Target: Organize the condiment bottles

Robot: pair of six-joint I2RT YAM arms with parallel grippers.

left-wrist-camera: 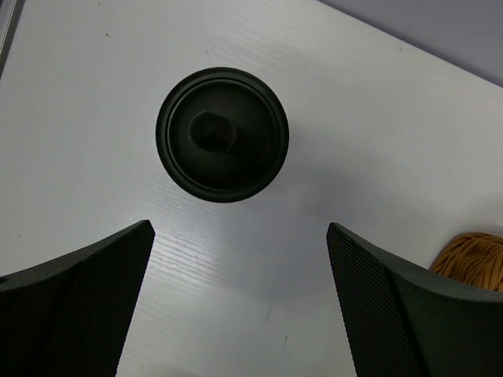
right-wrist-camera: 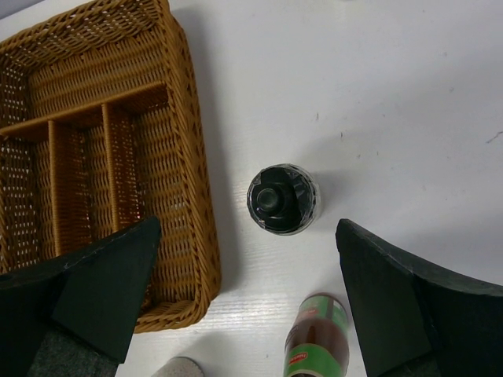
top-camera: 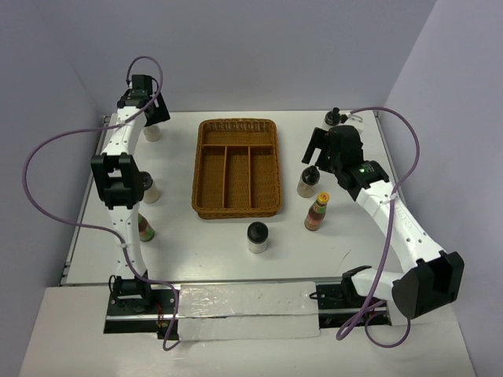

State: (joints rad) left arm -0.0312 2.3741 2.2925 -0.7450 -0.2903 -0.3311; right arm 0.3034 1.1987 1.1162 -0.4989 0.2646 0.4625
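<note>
Seven bottles stand on the table around the wicker tray [top-camera: 236, 166]. On the left are a whitish bottle [top-camera: 152, 132], another [top-camera: 149, 190] and a reddish-brown one [top-camera: 145, 228], the last two partly hidden by the left arm. A black-capped bottle [top-camera: 257, 236] stands in front of the tray. On the right are a whitish bottle [top-camera: 307, 183], a yellow-capped reddish one [top-camera: 317, 212] and a far bottle [top-camera: 332, 119]. My left gripper [top-camera: 151, 110] hangs open above the far-left bottle's black cap [left-wrist-camera: 222, 133]. My right gripper [top-camera: 313, 157] is open above a bottle [right-wrist-camera: 283, 199].
The tray's empty compartments show in the right wrist view [right-wrist-camera: 94, 141], and its corner shows in the left wrist view [left-wrist-camera: 475, 255]. The reddish bottle [right-wrist-camera: 318, 345] stands just near of the right gripper's gap. Walls close in the table at the back and sides.
</note>
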